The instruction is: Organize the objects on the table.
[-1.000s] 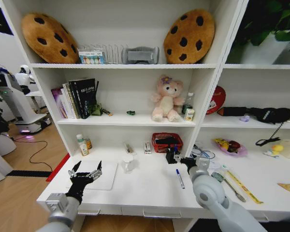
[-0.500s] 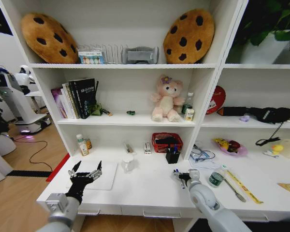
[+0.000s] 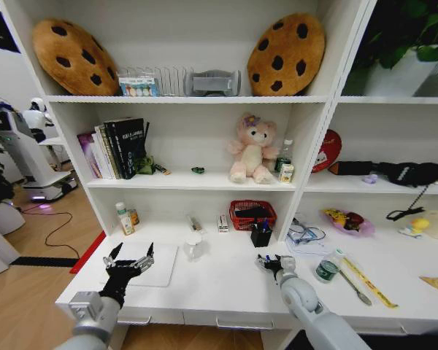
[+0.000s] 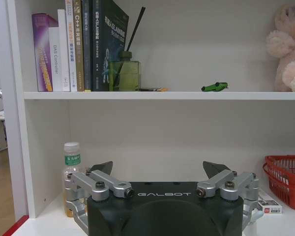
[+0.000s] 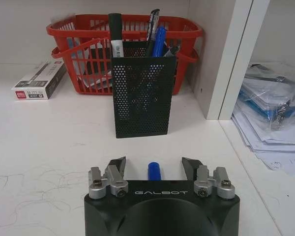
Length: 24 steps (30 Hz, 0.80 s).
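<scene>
Straddling a blue marker pen (image 5: 154, 171) lying on the white tabletop (image 3: 219, 281), the right end effector (image 3: 271, 264) has its fingers spread wide and nothing held yet. The step in hand looks like picking up that pen; the next move probably calls for lowering and closing squarely across its barrel, though most of the pen is hidden. Just beyond stands a black mesh pen holder (image 5: 143, 93) before a red basket (image 5: 69, 37). The left end effector (image 3: 129, 261) hovers spread and empty above the slim white board (image 3: 163, 267). White shelving rises behind.

Head: high, facing shelves, down over table (image 3: 226, 284).
Wrists: low, close, level.
Shared: basket (image 3: 252, 214) (image 5: 88, 34).
</scene>
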Available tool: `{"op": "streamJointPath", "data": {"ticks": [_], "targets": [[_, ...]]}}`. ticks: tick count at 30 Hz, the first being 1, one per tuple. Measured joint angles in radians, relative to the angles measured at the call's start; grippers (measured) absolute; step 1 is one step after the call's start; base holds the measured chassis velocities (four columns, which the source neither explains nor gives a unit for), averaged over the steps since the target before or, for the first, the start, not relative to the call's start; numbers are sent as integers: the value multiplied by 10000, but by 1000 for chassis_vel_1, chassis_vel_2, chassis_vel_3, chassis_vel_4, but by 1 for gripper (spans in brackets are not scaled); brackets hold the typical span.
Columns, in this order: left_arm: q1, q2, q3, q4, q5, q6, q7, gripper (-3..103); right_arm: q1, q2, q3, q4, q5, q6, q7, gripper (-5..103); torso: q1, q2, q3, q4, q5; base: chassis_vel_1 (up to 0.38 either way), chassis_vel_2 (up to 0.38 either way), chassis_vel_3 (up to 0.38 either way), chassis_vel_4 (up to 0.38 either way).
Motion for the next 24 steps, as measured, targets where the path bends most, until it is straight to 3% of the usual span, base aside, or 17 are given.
{"op": "streamJointPath", "data": {"ticks": [1,7,8,16,20,24], "targets": [[0,0,0,0,0,0,0,100,0,0,0,0,0,0,0,68,0,0,0,0,0,0,0,0,0],[0,0,0,-1,0,0,0,100,197,74,-29,-259,-34,19,60,41,-1,0,0,1,0,0,0,0,0],[0,0,0,-1,0,0,0,100,197,74,-29,-259,-34,19,60,41,-1,0,0,1,0,0,0,0,0],[0,0,0,-1,0,0,0,100,157,77,0,-241,153,18,-35,10,-1,1,-1,-2,0,0,0,0,0],[0,1,0,0,0,0,0,100,126,147,-63,-159,157,-1,-37,19,-1,1,-1,-1,0,0,0,0,0],[0,0,0,0,0,0,0,100,107,168,-95,-113,157,-12,4,19,-1,0,-1,0,0,0,0,0,0]]}}
